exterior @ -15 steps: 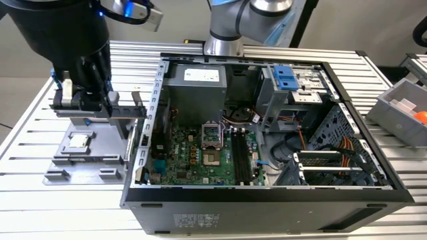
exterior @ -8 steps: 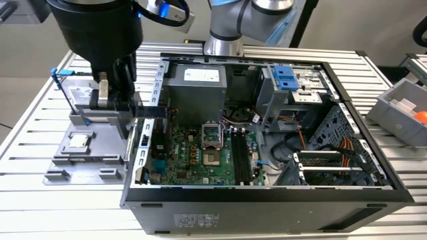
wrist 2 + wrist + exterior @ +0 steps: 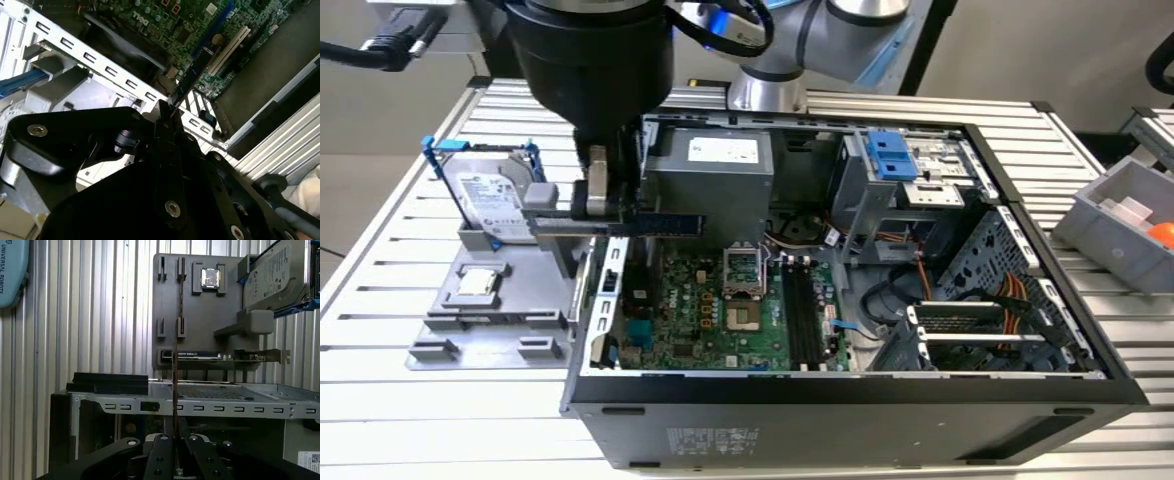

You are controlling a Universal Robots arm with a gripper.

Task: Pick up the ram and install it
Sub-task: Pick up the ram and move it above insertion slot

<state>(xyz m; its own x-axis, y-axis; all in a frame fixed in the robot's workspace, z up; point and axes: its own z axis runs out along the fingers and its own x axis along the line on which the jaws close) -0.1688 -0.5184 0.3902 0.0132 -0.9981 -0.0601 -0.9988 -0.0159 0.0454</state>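
Observation:
My gripper [image 3: 606,198] hangs over the edge of the open computer case [image 3: 854,385] on the exterior view's left, shut on the ram [image 3: 672,222]. The ram is a thin greenish-blue stick that juts sideways from the fingers toward the case's inside. In the second wrist view the ram [image 3: 194,75] reaches out from the gripper [image 3: 165,114] over the green motherboard [image 3: 170,25]. The first wrist view catches the ram [image 3: 175,380] edge-on as a thin line rising from the gripper [image 3: 176,434]. The black memory slots [image 3: 803,318] lie near the right edge of the motherboard, well to the exterior view's right of the gripper.
A grey fixture plate [image 3: 500,320] beside the case carries a silver hard drive in a blue frame [image 3: 494,200] and a small square chip [image 3: 478,283]. A grey bin [image 3: 1121,225] stands at the exterior view's right. The power supply [image 3: 707,175] and drive cage [image 3: 907,170] rise inside the case.

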